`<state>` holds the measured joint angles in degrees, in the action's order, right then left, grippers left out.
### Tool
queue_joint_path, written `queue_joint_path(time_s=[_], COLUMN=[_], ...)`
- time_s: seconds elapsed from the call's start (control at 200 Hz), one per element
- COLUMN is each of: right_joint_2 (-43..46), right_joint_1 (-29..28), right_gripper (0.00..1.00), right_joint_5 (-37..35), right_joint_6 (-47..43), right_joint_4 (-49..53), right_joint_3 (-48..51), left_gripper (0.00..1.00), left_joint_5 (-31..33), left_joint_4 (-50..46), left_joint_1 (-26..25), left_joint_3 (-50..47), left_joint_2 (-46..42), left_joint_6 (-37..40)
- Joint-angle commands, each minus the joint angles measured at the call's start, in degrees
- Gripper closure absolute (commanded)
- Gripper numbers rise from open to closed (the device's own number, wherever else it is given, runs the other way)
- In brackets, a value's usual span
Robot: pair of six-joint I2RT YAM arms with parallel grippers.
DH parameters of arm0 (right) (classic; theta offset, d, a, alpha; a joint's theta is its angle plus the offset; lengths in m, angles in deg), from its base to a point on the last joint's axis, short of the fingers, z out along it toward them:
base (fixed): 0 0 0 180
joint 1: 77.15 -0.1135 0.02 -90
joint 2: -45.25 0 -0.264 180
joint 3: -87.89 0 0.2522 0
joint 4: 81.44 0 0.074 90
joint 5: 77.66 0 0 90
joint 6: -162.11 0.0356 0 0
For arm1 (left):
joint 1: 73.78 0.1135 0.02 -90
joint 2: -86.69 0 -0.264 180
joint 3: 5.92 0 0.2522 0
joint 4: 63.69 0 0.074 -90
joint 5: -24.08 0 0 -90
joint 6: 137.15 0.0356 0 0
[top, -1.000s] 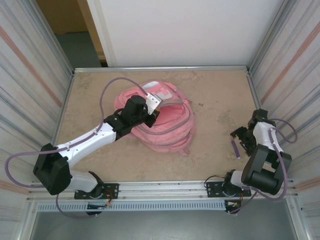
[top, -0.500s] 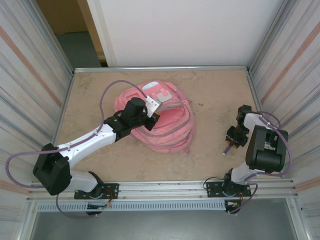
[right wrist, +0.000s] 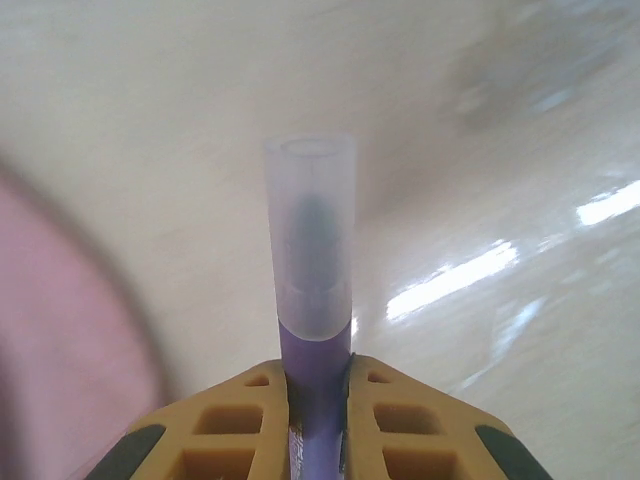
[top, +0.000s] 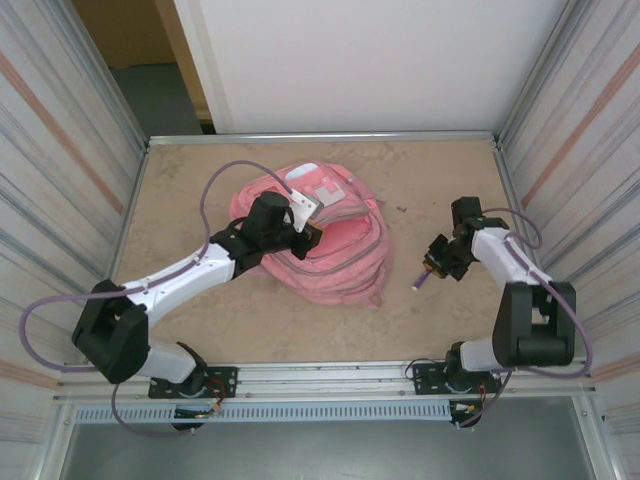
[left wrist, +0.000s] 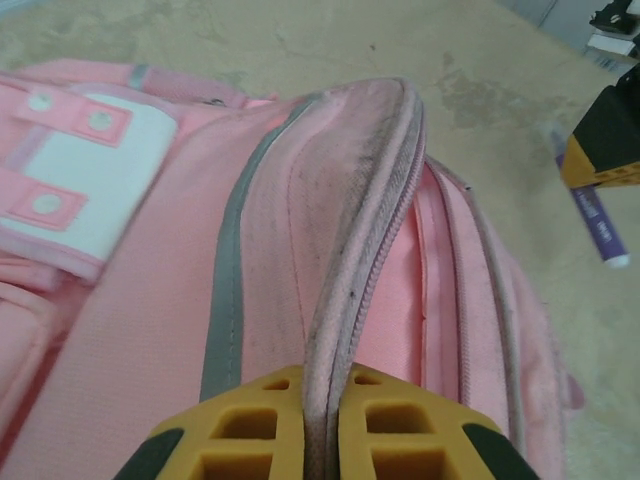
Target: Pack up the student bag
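From above: student bag (top: 335,245) flat on the bench (top: 440,180), left of centre and nearer the far edge than the near one. Long axis on a diagonal, far-left to near-right, white-patched end toward the far edge and a strap loop toward the near edge. Left arm stretched from the near-left corner diagonally over the bench, wrist bent down onto the bag's upper side, left gripper (top: 305,228) closed there on the fabric. Right arm up from the near-right corner, elbow high, forearm turned inward toward the bag; right gripper (top: 432,268) between the bag and the right edge, apart from the bag, with a purple marker (top: 421,283) slanting out of it toward the near-left. From the left wrist: yellow fingers (left wrist: 250,440) pinched together on a raised zipped seam of the bag, seam running away from the camera, pink panels on both sides, white patch at far left; marker at the right edge of the view over bare bench. From the right wrist: fingers clamped tight on the marker's purple barrel, clear cap pointing away, blurred bench beyond, pink blur low left.
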<state>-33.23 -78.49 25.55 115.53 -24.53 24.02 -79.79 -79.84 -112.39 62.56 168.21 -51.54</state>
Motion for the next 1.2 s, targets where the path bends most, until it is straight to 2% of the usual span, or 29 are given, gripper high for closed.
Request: queue_joint_path(time_s=[0.0,0.12,0.276,0.426,0.576,0.712,0.822,0.987,1.037,1.087,1.117,1.158,1.198], right_joint_2=[4.79,5.5,2.04,-5.92,-12.73,-16.32,-14.55,-6.05,-2.43,1.7,4.15,7.27,10.35], right_joint_1=[-5.14,-11.41,-18.9,-20.65,-23.13,-24.31,-25.17,-25.26,-25.21,-25.31,-25.29,-25.38,-25.58], right_gripper=[1.0,1.0,1.0,1.0,1.0,0.83,0.63,0.57,0.54,0.52,0.51,0.51,0.51], right_joint_5=[5.17,5.99,4.11,6.35,5.49,4.97,2.79,-1.59,-3.66,-5.74,-6.66,-7.79,-8.65], right_joint_6=[14.94,24.97,34.53,36.13,36.48,36.21,34.81,30.76,29.1,27.4,26.44,25.14,24.28], right_joint_4=[-2.22,-7.95,-18.71,-25.1,-28.6,-30.49,-28.91,-22.99,-19.92,-16.91,-15.22,-12.92,-10.8], right_joint_3=[-1.42,-3.01,-5.58,-12.2,-16.29,-16.88,-16.04,-12.53,-11.25,-9.84,-8.99,-7.68,-6.19], left_gripper=[1.0,1.0,1.0,1.0,1.0,1.0,1.0,1.0,0.88,0.67,0.57,0.5,0.48], left_joint_5=[-11.02,-14.05,-14.88,-15.98,-15.48,-13.31,-10.79,-10.58,-11.16,-11.88,-11.88,-11.64,-11.31], left_joint_4=[5.97,6.61,6.21,5.25,2.77,0.96,0.35,0.82,0.64,0.61,0.04,-1.04,-2.37], left_joint_1=[2.17,2.09,0.96,0.63,0.61,0.63,0.64,0.64,0.64,0.59,0.71,0.79,1.2], left_joint_3=[0.85,2.93,5.18,7.04,8.74,9.28,8.77,6.21,5.22,3.78,2.86,1.5,-0.06], left_joint_2=[5.24,9.39,10.34,9.48,7.61,5.28,2.99,0.57,-0.11,-1.08,-1.92,-3.43,-5.3], left_joint_6=[-9.41,-12.33,-13.26,-13.02,-11.9,-10.23,-9.46,-9.99,-10.21,-11.0,-11.51,-12.02,-12.68])
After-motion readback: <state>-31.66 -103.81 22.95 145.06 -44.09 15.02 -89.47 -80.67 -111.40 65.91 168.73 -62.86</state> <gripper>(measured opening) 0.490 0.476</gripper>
